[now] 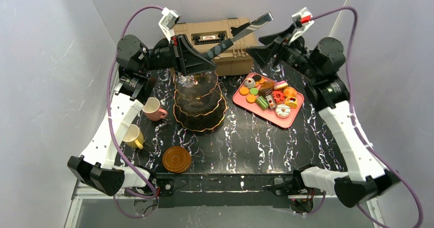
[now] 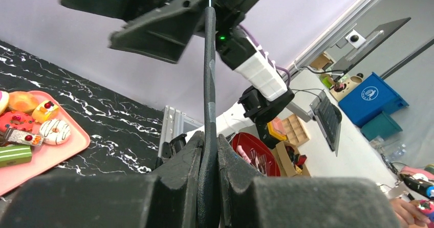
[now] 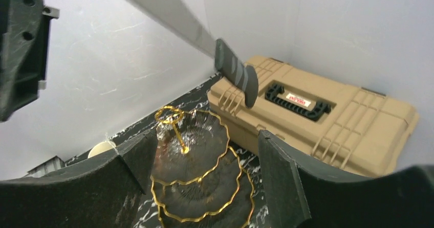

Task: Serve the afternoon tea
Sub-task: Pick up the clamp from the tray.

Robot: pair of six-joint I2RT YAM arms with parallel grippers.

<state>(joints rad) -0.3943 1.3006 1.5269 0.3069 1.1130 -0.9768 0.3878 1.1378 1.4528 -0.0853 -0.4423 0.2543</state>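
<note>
1. I see the black marbled table (image 1: 256,141) filling the workspace, with both arms reaching toward its far end.
2. The tan toolbox (image 1: 233,59) lies closed along the far edge, against the back wall.
3. The three-tier stand (image 1: 199,108) is upright left of centre, just in front of the toolbox. Its black scalloped tiers have gold rims, and a gold ring handle tops it.
4. The pink tray (image 1: 240,101) lies right of the stand and apart from it, set at an angle.
5. My left gripper (image 2: 209,141) hangs above the top of the stand. Its jaws are pressed together on the dark handle of a knife (image 1: 240,33).
6. The knife slants up over the toolbox, with its grey blade pointing toward my right arm.
7. My right gripper (image 3: 207,141) sits over the toolbox's right end, close to the blade tip. Its fingers (image 3: 276,177) are spread wide with nothing gripped, and in its wrist view the knife passes above them.
8. The brown saucers (image 1: 176,159) are stacked near the table's near edge, in front of the stand.
9. The pink cup (image 1: 152,109) stands just left of the stand. The yellow cup (image 1: 132,136) is nearer my left arm's base.
10. The pastries (image 1: 271,97) are clustered on the tray: macarons, a doughnut and small cakes.
</note>
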